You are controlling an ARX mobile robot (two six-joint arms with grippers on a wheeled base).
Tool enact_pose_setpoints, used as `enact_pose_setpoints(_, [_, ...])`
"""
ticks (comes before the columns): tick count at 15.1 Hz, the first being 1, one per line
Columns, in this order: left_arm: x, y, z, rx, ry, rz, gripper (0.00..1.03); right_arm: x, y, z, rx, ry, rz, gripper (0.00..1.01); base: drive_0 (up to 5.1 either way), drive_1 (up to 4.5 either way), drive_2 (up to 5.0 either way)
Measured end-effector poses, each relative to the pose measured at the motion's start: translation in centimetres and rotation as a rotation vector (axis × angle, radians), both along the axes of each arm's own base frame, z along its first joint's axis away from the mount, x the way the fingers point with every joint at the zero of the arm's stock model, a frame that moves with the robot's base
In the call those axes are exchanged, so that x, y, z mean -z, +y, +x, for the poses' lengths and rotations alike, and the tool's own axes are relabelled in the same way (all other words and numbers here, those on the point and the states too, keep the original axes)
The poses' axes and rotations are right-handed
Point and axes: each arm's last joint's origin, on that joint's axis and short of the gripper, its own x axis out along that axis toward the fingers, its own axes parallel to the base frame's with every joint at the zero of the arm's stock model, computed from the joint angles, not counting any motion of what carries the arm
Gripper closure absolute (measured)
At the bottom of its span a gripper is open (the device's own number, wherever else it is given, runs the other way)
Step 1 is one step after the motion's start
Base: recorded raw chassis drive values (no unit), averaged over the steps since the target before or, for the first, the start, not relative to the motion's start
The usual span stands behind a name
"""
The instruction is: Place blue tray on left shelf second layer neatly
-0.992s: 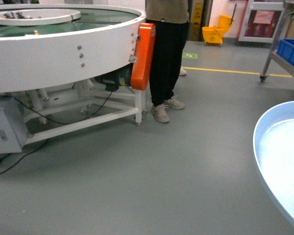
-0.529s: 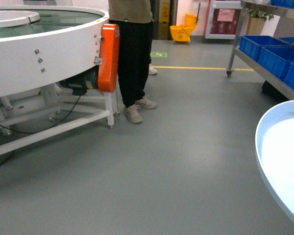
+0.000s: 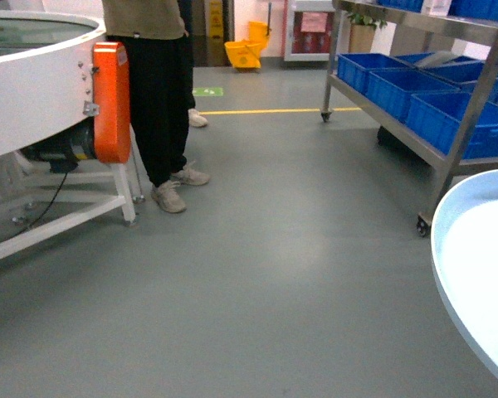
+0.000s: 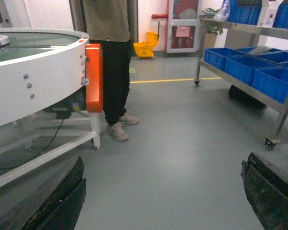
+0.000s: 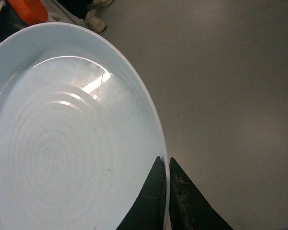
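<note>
A grey floor [image 3: 274,274] is filling most of the head view, running from the lower edge up to a yellow line [image 3: 274,110] across the upper middle. At the upper left of that frame a big round white machine [image 3: 33,91] is standing on a white frame, with an orange cover [image 3: 112,101] bolted to its side, and a person in black trousers [image 3: 159,108] and pale shoes is standing just beside that cover. Along the upper right a steel rack [image 3: 465,116] on castors is carrying dark-blue crates [image 3: 398,83] on its lower tier, with more blue on the tier above; a yellow mop bucket [image 3: 246,51] is sitting far back near the top centre. The blue tray [image 3: 481,274] is showing at the lower right edge of the head view, cut off by the frame, held in the air over the floor and well apart from the rack. In the right wrist view the tray is filling the left half, glossy, with faint rings in its base, and the right gripper [image 5: 166,165] is pinching its rim at the lower centre, one dark finger inside the dish and one outside, clamped on the rim. In the left wrist view the left gripper [image 4: 163,191] is holding nothing, its dark fingers [image 4: 62,201] sitting wide apart at the lower corners of the frame.
</note>
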Motion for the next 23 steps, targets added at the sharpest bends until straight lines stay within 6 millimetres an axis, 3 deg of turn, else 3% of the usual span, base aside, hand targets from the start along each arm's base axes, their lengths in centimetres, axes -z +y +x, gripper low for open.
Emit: enact_pose_setpoints(23, [0.0,0.0,0.0,0.0,0.0,0.0,0.05,0.01,0.0,0.0,0.0,0.001,0.001,0.99,-1.6,-1.54,-1.7])
